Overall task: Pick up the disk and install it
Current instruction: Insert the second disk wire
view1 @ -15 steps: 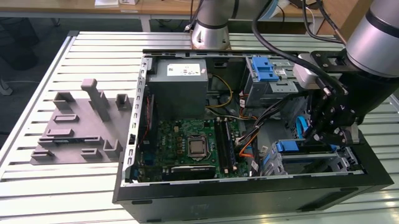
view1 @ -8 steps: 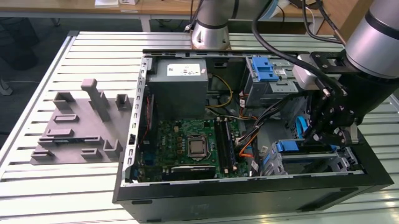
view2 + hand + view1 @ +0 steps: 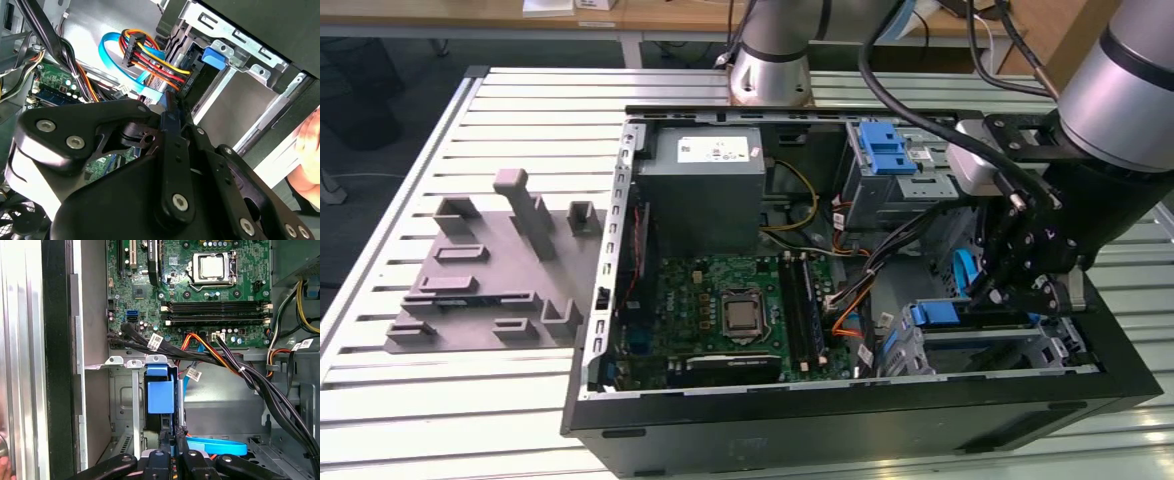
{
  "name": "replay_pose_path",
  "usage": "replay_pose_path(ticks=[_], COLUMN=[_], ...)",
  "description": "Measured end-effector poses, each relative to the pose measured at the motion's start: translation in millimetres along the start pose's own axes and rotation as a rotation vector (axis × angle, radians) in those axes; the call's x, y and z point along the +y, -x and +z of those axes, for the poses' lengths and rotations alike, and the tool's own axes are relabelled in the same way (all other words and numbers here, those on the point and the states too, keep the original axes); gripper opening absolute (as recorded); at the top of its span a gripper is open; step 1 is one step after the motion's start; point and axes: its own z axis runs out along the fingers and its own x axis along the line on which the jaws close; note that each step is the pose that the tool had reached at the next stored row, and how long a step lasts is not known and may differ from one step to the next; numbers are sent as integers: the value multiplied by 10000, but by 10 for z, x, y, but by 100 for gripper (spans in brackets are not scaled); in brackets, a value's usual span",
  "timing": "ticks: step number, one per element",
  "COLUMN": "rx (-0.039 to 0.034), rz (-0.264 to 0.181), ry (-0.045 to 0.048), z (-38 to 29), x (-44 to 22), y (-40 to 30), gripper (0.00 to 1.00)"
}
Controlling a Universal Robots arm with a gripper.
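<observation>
**First wrist view: disk in the bay, fingers pinched on its edge**

You have the gripper (image 3: 172,442) low inside the open computer case (image 3: 854,420), fingers drawn narrow on the blue-framed rear edge of the disk (image 3: 161,396). The disk sits upright in the metal drive cage (image 3: 125,405), beside the motherboard (image 3: 200,290). By the look of it, pickup is done; whether it is fully seated you cannot tell.
</observation>
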Motion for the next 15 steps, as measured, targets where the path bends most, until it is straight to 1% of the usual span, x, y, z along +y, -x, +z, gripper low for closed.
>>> replay_pose_path(ticks=[8,10,11,15], rx=[-3,-4,-4,-6], rz=[0,0,-1,0], ry=[1,0,0,1], z=[2,3,3,-6], x=[0,0,0,0], y=[0,0,0,0], gripper=[16,17,24,24])
